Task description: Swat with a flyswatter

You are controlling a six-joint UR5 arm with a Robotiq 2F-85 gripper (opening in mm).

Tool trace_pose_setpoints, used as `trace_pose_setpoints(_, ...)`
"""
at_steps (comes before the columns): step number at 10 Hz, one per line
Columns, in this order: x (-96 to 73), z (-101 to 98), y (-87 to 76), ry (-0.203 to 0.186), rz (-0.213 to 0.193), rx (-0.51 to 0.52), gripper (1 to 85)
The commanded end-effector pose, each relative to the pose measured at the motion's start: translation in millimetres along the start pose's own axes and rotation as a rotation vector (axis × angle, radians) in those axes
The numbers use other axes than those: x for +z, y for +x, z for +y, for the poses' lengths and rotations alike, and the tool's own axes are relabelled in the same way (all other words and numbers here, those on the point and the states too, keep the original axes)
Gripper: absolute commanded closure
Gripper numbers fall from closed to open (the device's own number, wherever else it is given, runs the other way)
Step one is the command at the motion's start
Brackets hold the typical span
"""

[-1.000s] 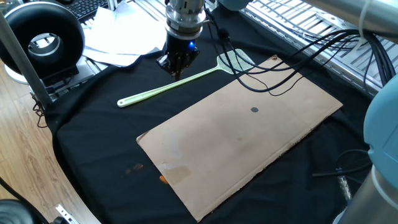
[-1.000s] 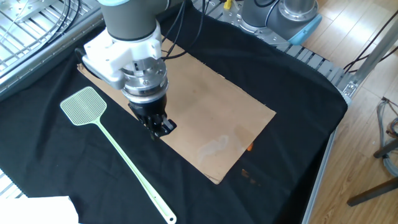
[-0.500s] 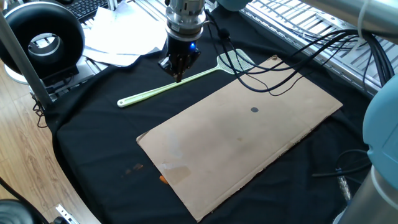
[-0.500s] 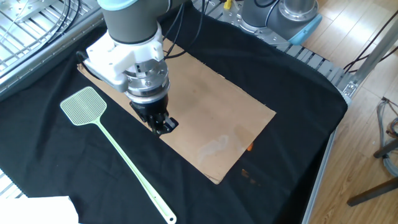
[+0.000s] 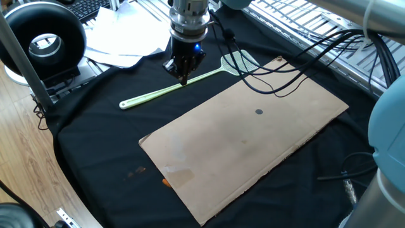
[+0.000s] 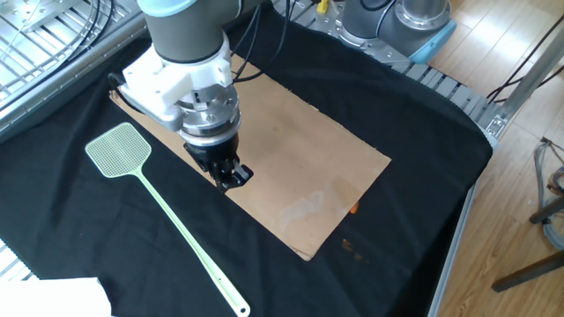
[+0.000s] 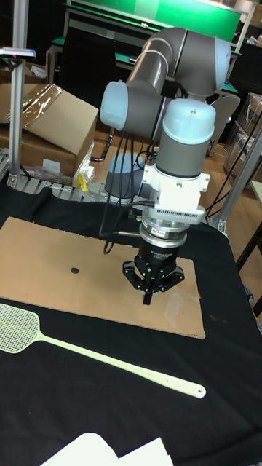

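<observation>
The pale yellow-green flyswatter (image 5: 177, 87) lies flat on the black cloth beside the cardboard sheet (image 5: 253, 133), its mesh head (image 6: 119, 148) at one end and its rounded handle tip (image 7: 200, 393) at the other. My gripper (image 7: 148, 297) hangs pointing straight down over the cardboard's long edge nearest the flyswatter. Its fingers are partly open with nothing between them. In the other fixed view the gripper (image 6: 227, 180) stands a little to the right of the handle (image 6: 185, 242), apart from it. In one fixed view the gripper (image 5: 183, 77) overlaps the handle.
A small dark dot (image 5: 259, 112) marks the cardboard. Black cables (image 5: 285, 76) trail over its far end. White papers (image 5: 123, 44) and a black ring-shaped device (image 5: 44, 41) sit at the table's left edge. An orange bit (image 6: 354, 209) shows by the cardboard's edge.
The gripper has shifted a little toward the cardboard edge and its fingers have moved farther apart. The flyswatter has not moved.
</observation>
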State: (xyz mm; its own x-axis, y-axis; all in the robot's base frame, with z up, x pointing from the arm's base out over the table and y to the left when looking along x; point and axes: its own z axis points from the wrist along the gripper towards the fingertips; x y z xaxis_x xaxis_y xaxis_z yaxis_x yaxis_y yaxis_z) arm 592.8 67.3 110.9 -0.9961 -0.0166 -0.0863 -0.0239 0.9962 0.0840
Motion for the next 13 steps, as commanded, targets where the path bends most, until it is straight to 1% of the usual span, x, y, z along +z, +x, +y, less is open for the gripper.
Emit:
trace_pose_setpoints(1,21.0,-0.3,-27.0,0.013,-0.039,-0.123,51.0)
trace_pose_setpoints(2,37.4,2.2,-33.9,0.002,-0.025,-0.191,50.3)
trace_pose_setpoints(3,51.8,4.4,-35.1,-0.004,-0.004,-0.287,47.0)
trace_pose_setpoints(4,68.4,-5.0,-29.4,0.030,0.042,-0.418,45.7)
trace_pose_setpoints(5,83.3,-19.4,-33.6,0.090,0.057,-0.547,44.7)
trace_pose_setpoints(6,95.2,-22.0,-36.5,0.124,0.060,-0.637,43.3)
trace_pose_setpoints(7,101.8,-20.8,-35.2,0.139,0.068,-0.712,43.3)
trace_pose_setpoints(8,106.4,-20.4,-35.1,0.153,0.076,-0.820,42.7)
trace_pose_setpoints(9,110.4,-13.0,-35.3,0.155,0.059,-0.854,39.0)
trace_pose_setpoints(10,113.5,-8.9,-33.3,0.154,0.057,-0.874,40.3)
trace_pose_setpoints(11,112.4,-10.1,-33.3,0.155,0.061,-0.897,40.7)
trace_pose_setpoints(13,102.3,-19.3,-38.5,0.150,0.069,-0.927,42.0)
